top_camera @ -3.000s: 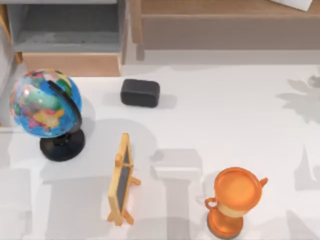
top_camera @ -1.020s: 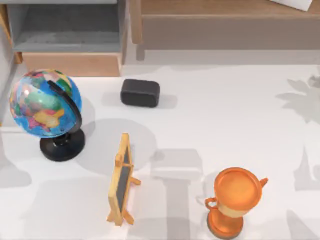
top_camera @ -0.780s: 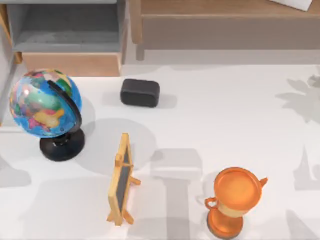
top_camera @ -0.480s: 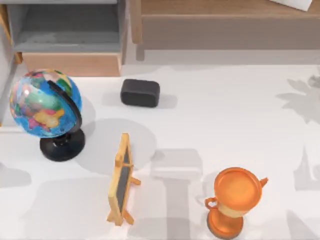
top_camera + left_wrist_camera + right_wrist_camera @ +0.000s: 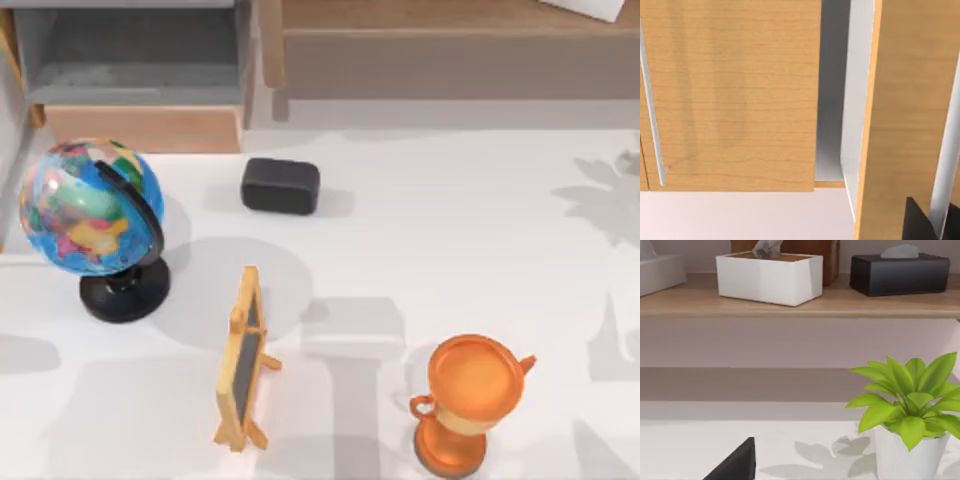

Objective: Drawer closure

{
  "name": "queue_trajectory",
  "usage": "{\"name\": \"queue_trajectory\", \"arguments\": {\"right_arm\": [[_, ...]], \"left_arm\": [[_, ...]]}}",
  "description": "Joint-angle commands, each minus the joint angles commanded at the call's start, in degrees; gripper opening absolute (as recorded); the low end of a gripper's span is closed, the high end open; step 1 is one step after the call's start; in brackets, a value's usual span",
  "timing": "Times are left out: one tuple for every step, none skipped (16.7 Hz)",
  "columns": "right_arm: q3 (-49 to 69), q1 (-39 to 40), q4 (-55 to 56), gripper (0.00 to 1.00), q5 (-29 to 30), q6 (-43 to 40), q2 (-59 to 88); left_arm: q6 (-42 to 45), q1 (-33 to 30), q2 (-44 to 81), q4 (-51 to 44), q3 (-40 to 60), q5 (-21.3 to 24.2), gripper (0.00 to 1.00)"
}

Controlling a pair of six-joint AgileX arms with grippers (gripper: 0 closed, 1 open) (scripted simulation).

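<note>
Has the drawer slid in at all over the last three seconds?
No. In the top view the drawer is pulled out as before, its tan front panel level with the same spot beside the shelf unit, above the globe.

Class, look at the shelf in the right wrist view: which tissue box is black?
The black tissue box, farthest toward the plant side; the neighbouring tissue box is white.

- No readable text, labels, brands, numbers or signs in any view.
- Globe [image 5: 88, 207], around 9 o'clock on the table: coloured map patches, no legible lettering.
- Small chalkboard [image 5: 244, 358], around 6 o'clock: dark face blank.
- Tissue boxes [image 5: 769, 277] on shelf: unmarked.
</note>
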Motion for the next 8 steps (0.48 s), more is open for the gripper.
{"name": "queue_trajectory", "arguments": {"right_arm": [[0.00, 0.00, 0.00, 1.00, 0.00, 0.00, 0.00], [0.00, 0.00, 0.00, 1.00, 0.00, 0.00, 0.00], [0.00, 0.00, 0.00, 1.00, 0.00, 0.00, 0.00], [0.00, 0.00, 0.00, 1.00, 0.00, 0.00, 0.00], [0.00, 0.00, 0.00, 1.00, 0.00, 0.00, 0.00], [0.00, 0.00, 0.00, 1.00, 0.00, 0.00, 0.00], [0.00, 0.00, 0.00, 1.00, 0.00, 0.00, 0.00], [0.00, 0.00, 0.00, 1.00, 0.00, 0.00, 0.00]], "left_arm": [[0.00, 0.00, 0.00, 0.00, 0.00, 0.00, 0.00], [-0.20, 0.14, 0.59, -0.52, -0.06, 0.00, 0.00], [-0.17, 0.03, 0.77, -0.68, 0.09, -0.10, 0.00], [-0.04, -0.43, 1.34, -1.20, 0.80, -0.54, 0.00], [0.00, -1.17, 1.93, -1.98, 2.10, -1.26, 0.00], [-0.04, -2.06, 2.63, -2.87, 3.84, -2.16, 0.00], [-0.14, -3.08, 3.36, -3.87, 5.64, -3.16, 0.00], [-0.25, -4.16, 4.10, -4.92, 7.82, -4.22, 0.00]]}}
